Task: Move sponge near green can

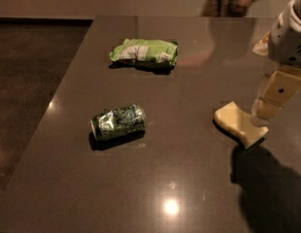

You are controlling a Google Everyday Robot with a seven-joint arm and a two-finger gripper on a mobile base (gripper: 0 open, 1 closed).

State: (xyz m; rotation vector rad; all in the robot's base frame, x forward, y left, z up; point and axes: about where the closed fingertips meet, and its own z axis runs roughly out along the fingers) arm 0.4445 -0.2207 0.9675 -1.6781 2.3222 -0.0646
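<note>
The sponge (239,124), a pale yellow bent foam block, lies on the dark table (189,169) at the right. The green can (117,122), dented green and silver, lies on its side left of the table's middle, well apart from the sponge. My gripper (263,114) comes down from the upper right, and its cream-coloured end hangs well above the table, clear of the sponge. The part of the sponge under the gripper is hidden.
A light green and white crinkled snack bag (145,51) lies at the back of the table. The table's left edge runs diagonally beside a dark floor (29,81). My arm's shadow falls on the front right of the table.
</note>
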